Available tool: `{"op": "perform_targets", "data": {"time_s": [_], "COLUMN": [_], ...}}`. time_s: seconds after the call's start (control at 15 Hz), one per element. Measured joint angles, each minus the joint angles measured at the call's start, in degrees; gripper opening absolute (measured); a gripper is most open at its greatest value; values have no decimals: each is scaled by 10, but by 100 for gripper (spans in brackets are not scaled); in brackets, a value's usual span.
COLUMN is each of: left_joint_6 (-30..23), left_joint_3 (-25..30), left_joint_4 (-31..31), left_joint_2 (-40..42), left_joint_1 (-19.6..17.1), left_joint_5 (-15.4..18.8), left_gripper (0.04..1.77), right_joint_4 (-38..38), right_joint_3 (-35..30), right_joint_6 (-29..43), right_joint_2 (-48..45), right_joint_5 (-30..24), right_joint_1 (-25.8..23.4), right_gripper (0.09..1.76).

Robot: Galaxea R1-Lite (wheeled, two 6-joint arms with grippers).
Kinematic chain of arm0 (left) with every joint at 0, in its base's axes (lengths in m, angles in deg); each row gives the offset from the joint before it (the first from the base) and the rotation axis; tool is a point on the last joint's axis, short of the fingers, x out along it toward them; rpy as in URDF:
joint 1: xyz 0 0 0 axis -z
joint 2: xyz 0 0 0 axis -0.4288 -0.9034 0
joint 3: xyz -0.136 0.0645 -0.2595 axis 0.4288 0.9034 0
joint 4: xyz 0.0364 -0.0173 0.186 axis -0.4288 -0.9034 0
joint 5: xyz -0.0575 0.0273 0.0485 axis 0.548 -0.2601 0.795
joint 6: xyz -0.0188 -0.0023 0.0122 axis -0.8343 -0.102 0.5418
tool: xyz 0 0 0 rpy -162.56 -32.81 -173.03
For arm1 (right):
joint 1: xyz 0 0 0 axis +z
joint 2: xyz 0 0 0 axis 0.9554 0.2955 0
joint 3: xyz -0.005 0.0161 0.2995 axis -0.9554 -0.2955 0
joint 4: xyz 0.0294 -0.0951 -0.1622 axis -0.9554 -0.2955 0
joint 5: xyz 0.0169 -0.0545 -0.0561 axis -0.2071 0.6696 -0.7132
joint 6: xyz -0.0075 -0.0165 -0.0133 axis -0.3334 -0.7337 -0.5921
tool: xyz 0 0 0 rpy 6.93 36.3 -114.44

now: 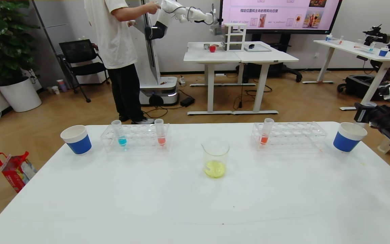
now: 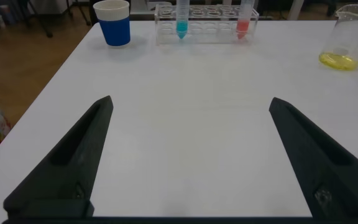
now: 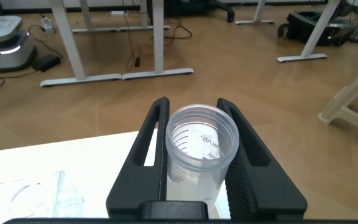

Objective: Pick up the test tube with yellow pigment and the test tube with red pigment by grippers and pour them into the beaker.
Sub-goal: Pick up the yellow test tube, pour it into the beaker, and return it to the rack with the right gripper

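Note:
The beaker (image 1: 215, 159) stands mid-table with yellow liquid in its bottom; it also shows in the left wrist view (image 2: 344, 37). My right gripper (image 3: 194, 102) is shut on a clear test tube (image 3: 201, 146) that looks nearly empty, held past the table's far right edge; its arm (image 1: 389, 118) shows beside the right cup. One red tube (image 1: 160, 133) stands in the left rack, another red tube (image 1: 266, 132) in the right rack. My left gripper (image 2: 188, 102) is open and empty, low over the table's front left.
A blue-liquid tube (image 1: 118, 134) stands in the left rack (image 1: 137, 137). The right rack (image 1: 293, 134) holds only the red tube. Blue-and-white cups stand at the far left (image 1: 76, 139) and far right (image 1: 349, 136). A person and another robot are behind the table.

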Motion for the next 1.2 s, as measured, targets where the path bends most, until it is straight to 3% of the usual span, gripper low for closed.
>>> {"op": "perform_targets", "data": {"time_s": [0.67,0.73,0.8,0.93,1.0,1.2], "left_joint_6": [0,0,0,0,0,0], "left_joint_3": [0,0,0,0,0,0], "left_joint_4": [0,0,0,0,0,0], "left_joint_2": [0,0,0,0,0,0], "left_joint_1": [0,0,0,0,0,0], "left_joint_5": [0,0,0,0,0,0], "left_gripper": [175,175,175,175,175,175], "right_joint_4": [12,12,12,12,13,26], "right_joint_3": [-12,-12,-12,-14,-15,-21], "right_joint_6": [2,2,2,2,1,1], "right_joint_2": [25,25,25,24,22,11], "right_joint_5": [-5,-5,-5,-5,-4,-4], "right_joint_1": [0,0,-1,0,1,12], "right_gripper": [52,61,82,153,170,173]}}
